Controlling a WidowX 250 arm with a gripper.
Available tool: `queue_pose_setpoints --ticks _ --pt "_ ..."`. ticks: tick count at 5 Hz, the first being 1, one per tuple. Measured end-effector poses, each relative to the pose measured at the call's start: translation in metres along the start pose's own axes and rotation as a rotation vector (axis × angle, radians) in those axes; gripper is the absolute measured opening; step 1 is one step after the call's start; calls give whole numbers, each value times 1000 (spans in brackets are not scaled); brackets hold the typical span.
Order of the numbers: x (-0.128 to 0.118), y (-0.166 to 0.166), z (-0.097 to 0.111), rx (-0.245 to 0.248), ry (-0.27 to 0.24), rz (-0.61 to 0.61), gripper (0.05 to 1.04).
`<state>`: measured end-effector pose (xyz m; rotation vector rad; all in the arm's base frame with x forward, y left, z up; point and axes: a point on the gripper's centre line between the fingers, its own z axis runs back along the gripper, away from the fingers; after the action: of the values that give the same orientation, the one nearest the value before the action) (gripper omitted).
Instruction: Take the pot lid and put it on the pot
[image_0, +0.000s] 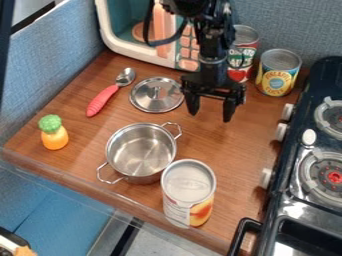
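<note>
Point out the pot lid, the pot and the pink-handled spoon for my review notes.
Pot lid (155, 94): camera view, on the small handle at its centre.
Pot (140, 151): camera view, on the inside bottom.
Pink-handled spoon (103, 99): camera view, on the handle.

Where the Print Stands

Beside the stove (310, 107), a can (280, 59) wears a yellow and blue label (275, 81) — two lines of bold lettering sit on its yellow part. Just to its left in the camera view, a second can (246, 34) has a green, white and red label (247, 51); large lettering crosses the upper part, above a red shape. Next to the pot (123, 165), a third can (190, 181) shows a pale panel (175, 211) with rows of print too small to make out — and, alongside, an orange and yellow picture (201, 212).
</note>
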<state>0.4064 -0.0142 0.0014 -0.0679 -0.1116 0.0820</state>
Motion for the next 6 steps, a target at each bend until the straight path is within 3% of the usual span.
queue_pose_setpoints --ticks 1,2,4,5,6 --pt "16 27 23 21 -46 22 999" --pt "27 62 35 80 -70 59 999" --pt "31 112 20 157 -41 145 999" --pt "31 114 2 161 -2 157 999" --pt "28 114 -11 160 26 157 939"
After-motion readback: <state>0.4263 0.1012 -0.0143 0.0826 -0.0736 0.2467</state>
